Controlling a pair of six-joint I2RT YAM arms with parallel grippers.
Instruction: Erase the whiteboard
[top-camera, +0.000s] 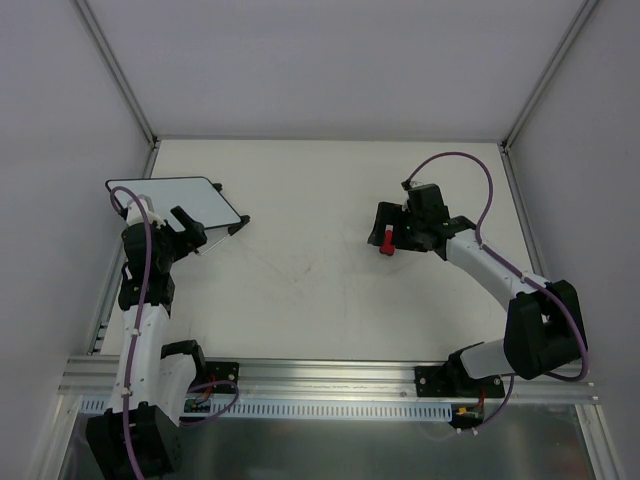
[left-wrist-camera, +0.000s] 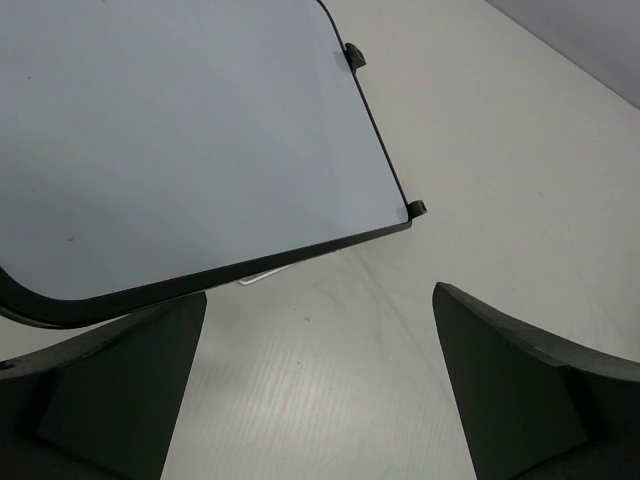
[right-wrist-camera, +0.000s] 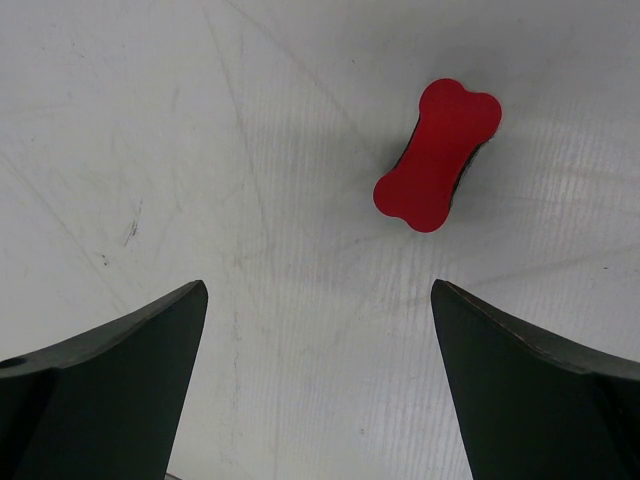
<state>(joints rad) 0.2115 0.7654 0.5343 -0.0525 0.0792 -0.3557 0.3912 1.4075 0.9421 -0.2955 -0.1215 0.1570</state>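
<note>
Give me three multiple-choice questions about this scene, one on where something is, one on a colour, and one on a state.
1. Where on the table is the whiteboard?
A. far left
B. centre
C. near right
2. What colour is the eraser?
A. blue
B. red
C. green
3. How is the right hand?
A. shut on the eraser
B. open, holding nothing
C. shut on the whiteboard
Answers: 1 A, the top view shows it at the far left edge; 2 B, it is plainly red in the right wrist view; 3 B, its fingers stand apart and the eraser lies ahead of them.
</note>
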